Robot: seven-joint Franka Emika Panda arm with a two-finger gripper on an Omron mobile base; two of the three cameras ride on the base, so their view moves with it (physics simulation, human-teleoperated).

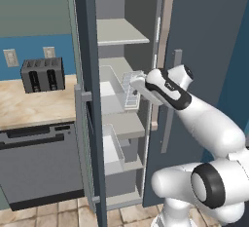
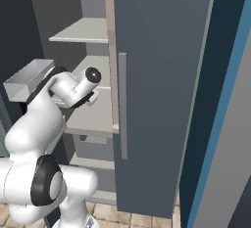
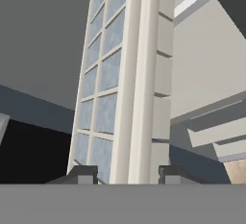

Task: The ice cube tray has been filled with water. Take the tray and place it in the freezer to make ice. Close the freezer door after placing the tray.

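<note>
Fingertips [image 3: 84,174] sit either side of the ice cube tray's [image 3: 126,93] near edge, so I read the gripper [image 3: 126,176] as pinching it, water [image 3: 103,117] showing bluish in the cells. From the left base view I've got the tray [image 1: 131,88] inside the open freezer [image 1: 121,36], beside a clear bin [image 1: 111,82] at mid height. I'd keep it level, set it flat on the shelf, release, back straight out, then go for the freezer door [image 1: 90,99].
</note>
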